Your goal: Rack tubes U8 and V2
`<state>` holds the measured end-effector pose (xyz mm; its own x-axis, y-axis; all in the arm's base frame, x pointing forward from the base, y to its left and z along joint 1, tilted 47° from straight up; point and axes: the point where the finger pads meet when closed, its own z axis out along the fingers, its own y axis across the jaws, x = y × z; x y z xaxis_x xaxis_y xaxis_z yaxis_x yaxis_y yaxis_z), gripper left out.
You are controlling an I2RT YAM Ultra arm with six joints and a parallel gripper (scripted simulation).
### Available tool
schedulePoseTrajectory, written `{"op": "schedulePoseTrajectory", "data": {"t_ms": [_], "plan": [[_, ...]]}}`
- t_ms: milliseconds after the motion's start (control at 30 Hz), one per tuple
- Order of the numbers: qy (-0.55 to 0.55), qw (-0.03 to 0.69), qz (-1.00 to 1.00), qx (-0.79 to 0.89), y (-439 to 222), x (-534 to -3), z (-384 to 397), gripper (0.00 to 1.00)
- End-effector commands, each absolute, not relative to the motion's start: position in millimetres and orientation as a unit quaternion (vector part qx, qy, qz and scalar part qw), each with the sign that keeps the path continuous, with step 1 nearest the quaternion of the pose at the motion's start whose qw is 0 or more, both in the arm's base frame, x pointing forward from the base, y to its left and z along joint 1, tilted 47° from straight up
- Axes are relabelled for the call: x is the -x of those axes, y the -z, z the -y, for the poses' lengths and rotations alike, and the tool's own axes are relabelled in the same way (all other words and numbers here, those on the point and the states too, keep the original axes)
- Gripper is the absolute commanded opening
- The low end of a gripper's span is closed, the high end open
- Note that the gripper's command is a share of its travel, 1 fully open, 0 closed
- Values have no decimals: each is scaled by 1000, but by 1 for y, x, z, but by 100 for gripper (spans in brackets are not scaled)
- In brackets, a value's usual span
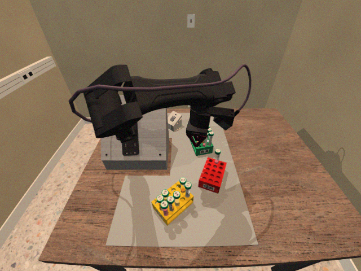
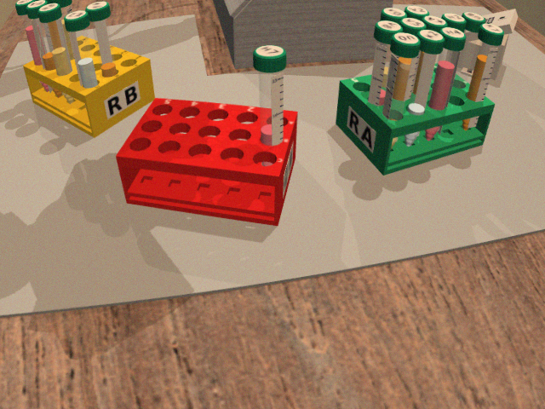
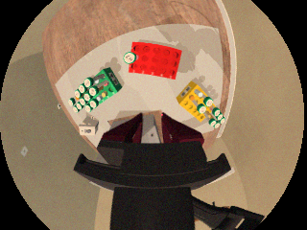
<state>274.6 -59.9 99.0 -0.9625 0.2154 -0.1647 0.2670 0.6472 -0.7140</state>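
My gripper (image 1: 198,144) (image 3: 152,116) is partly open, with nothing between its fingers. It hangs above the bench, in front of the green rack RA (image 1: 198,152) (image 2: 379,153) (image 3: 110,91) in the top view. RA is crowded with green-capped tubes; I cannot tell U8 and V2 apart by their labels. The yellow rack RB (image 1: 177,211) (image 2: 97,118) (image 3: 192,107) holds several tubes and has some empty wells. The red rack QR (image 1: 201,183) (image 2: 197,169) (image 3: 144,69) has one capped tube (image 1: 218,151) (image 2: 269,59) (image 3: 129,57) standing in the middle row of column 1.
The pale DONE box (image 1: 175,122) (image 3: 88,127) stands beyond RA, near the arm's grey base block (image 1: 133,165). I cannot tell whether its lamp is lit. QR stands between RA and RB on the bench mat (image 1: 140,233). Tall tubes rise from RA and RB.
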Motion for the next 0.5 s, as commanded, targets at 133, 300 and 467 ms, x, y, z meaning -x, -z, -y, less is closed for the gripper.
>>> {"op": "schedulePoseTrajectory", "data": {"t_ms": [133,300,467], "plan": [[397,93,-875,-261,-96,-275,54,30],[396,99,-870,-276,-97,-275,54,30],[379,112,-873,-287,-79,-287,33,30]]}}
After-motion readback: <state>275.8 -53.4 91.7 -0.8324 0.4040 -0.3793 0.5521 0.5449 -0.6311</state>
